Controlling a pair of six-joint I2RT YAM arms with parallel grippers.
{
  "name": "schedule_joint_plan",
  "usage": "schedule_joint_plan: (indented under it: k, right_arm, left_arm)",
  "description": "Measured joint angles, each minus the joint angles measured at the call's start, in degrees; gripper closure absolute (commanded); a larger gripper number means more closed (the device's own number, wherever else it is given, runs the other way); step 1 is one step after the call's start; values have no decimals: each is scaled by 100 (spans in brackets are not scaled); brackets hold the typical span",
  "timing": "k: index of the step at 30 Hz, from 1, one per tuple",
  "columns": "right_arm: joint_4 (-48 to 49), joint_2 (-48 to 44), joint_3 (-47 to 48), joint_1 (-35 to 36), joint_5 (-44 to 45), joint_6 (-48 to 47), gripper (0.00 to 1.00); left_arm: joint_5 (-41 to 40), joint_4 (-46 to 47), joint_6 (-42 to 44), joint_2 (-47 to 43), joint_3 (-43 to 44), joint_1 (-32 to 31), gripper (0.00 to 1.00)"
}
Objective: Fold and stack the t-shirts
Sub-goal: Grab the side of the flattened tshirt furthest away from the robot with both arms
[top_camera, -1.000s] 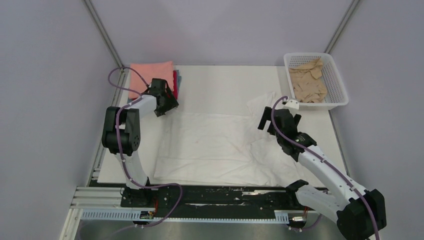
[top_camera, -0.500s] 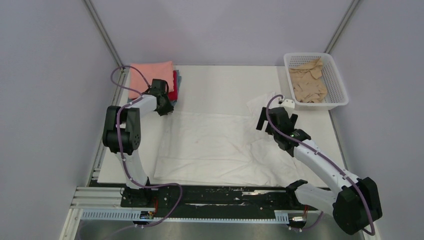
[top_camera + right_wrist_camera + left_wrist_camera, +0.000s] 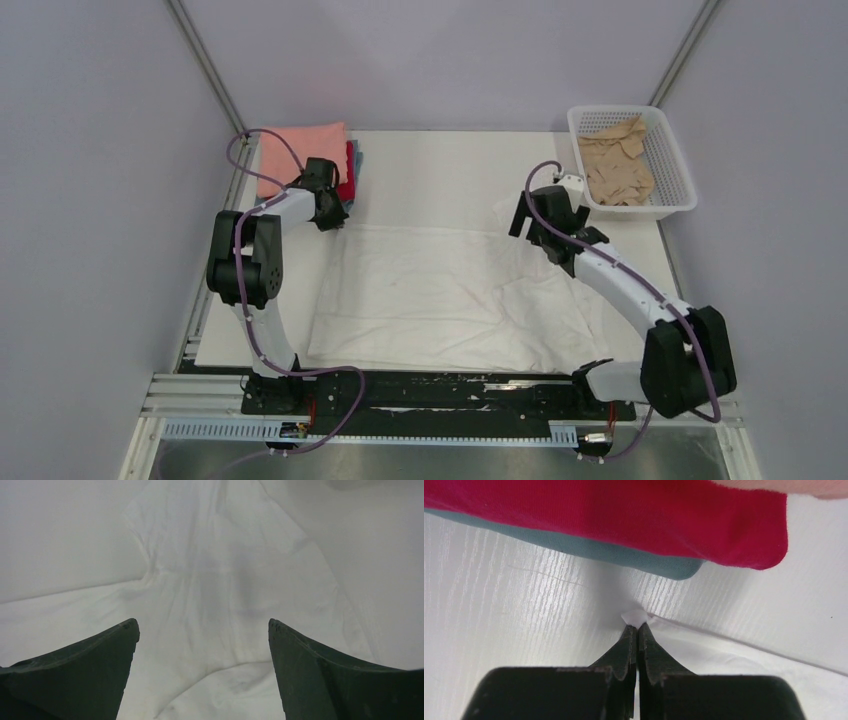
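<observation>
Lying nearest: white t-shirt (image 3: pixel 430 290) was spread on the table (image 3: pixel 450 165), flat on the left, rumpled on the right.
Left gripper (image 3: pixel 638 628): jaws were pinched tight on the shirt's far-left corner; a small white tip poked out past the fingertips.
Right gripper (image 3: pixel 202 625): jaws stood wide apart, holding nothing, above the rumpled far-right part of the white cloth.
In the way: folded stack sat just beyond the left gripper, near the pinched corner but apart from it.
Stack: red shirt (image 3: pixel 624 515) lay on grey-blue shirt (image 3: pixel 634 557), salmon-pink shirt (image 3: pixel 300 150) on top, at the table's far-left corner.
Basket (image 3: pixel 683 170): far right, crumpled tan-beige t-shirt (image 3: pixel 615 165) inside.
Hidden: overhead, the wrist covered the left fingertips; salmon-pink layer was cut off in the left wrist view.
</observation>
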Motion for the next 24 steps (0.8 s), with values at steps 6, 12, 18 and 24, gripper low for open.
schedule_joint_plan:
  k: [6,12,18,24]
  right_arm:
    - [66,1974,1790,-470,-302,-264,2]
    - [20,4109,3976,-914,-404,-730,7]
    - [-164,5440,5388,-1279,-487,-1152,13]
    - [-387,6057,5834,-1408,-616,-1513,21]
  left_arm:
    - [127,37,98,0,-2,0,100]
    - [192,107,140,0,-35,2,100]
    - [273,129,175,0,-37,2,100]
    - [354,140,175,0,-39,0,100]
